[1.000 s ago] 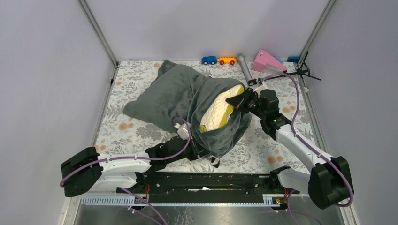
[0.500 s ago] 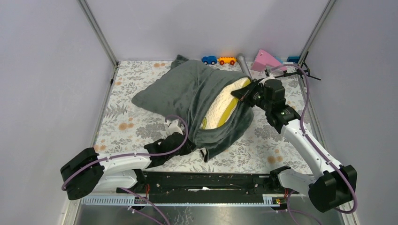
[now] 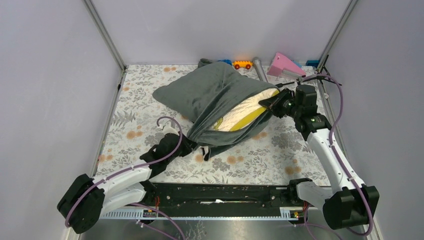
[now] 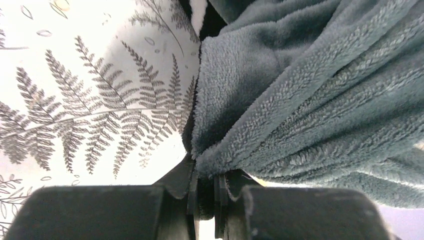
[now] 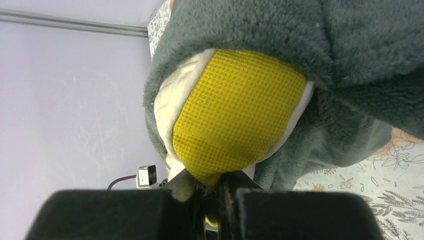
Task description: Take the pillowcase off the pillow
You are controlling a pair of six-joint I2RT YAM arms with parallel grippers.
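Pillowcase (image 3: pixel 205 92) partly sheathes the pillow (image 3: pixel 246 111); our left jaws pinch its plush, right jaws the yellow band (image 5: pixel 235 110).

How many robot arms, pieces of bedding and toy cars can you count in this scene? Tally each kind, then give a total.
Robot arms: 2 (left arm, right arm)
Bedding: 2 (pillowcase, pillow)
Toy cars: 2 (orange car; blue car, mostly hidden behind the pillowcase)
Total: 6
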